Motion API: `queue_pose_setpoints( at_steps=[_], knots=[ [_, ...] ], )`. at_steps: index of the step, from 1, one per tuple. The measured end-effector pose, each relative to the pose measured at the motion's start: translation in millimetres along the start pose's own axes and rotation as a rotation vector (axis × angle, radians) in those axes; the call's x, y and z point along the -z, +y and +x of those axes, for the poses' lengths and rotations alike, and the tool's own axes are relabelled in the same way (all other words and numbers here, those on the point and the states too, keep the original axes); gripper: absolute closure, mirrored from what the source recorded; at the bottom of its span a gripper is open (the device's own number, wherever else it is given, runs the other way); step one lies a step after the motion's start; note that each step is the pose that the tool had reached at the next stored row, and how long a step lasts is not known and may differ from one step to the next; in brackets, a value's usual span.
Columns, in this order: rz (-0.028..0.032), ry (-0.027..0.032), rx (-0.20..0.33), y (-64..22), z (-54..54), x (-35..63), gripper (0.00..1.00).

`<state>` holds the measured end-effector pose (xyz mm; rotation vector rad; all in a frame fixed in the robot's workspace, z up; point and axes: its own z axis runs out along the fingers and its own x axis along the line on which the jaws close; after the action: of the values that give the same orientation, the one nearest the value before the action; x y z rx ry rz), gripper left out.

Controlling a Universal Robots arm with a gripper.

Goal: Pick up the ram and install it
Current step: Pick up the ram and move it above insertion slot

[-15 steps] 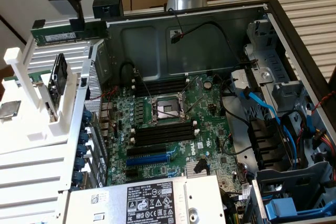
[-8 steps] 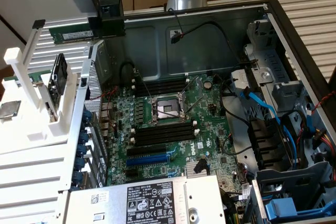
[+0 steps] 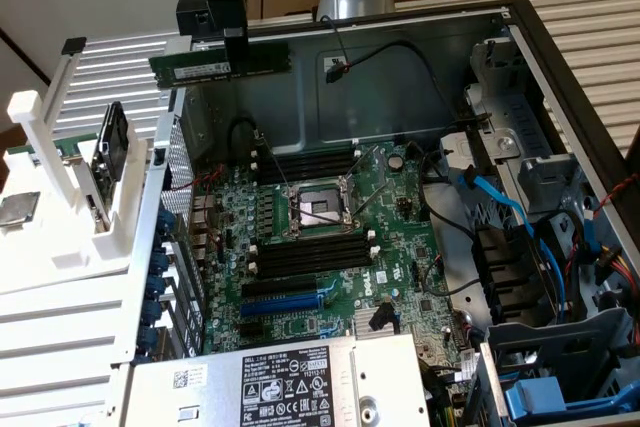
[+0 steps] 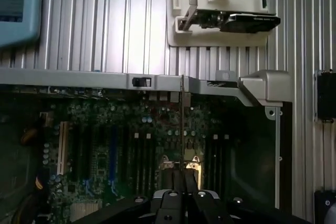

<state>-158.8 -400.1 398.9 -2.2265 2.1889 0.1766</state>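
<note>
The ram (image 3: 220, 62) is a long green stick with a white label. It hangs level in the air over the computer case's upper left corner in the exterior view. My gripper (image 3: 236, 45) comes down from above and is shut on the stick's top edge near its middle. In the wrist view the ram (image 4: 181, 124) shows edge-on as a thin line running out from my gripper (image 4: 181, 178), above the motherboard (image 4: 105, 145). The black memory slots (image 3: 308, 252) lie on both sides of the processor socket (image 3: 318, 209), well below the stick.
The open case has a metal rim (image 3: 400, 19) and a power supply (image 3: 290, 382) at the front. Blue cables and drive bays (image 3: 520, 217) crowd the exterior view's right. A white holder (image 3: 60, 197) with a card (image 3: 108, 142) stands on the left. A blue expansion slot (image 3: 290, 299) sits below the memory slots.
</note>
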Motion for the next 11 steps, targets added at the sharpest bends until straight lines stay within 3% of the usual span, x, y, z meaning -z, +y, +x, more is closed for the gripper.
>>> queue_pose_setpoints(
  at_steps=[3, 7, 11],
  knots=[
    [0.0076, 0.0003, 0.001, -24.3, 2.6, -7.3, 0.88],
    [0.0112, 0.0003, 0.001, -35.3, 5.4, -13.1, 0.88],
    [0.0128, 0.0002, 0.001, -47.0, 16.0, -23.7, 0.88]
  ],
)
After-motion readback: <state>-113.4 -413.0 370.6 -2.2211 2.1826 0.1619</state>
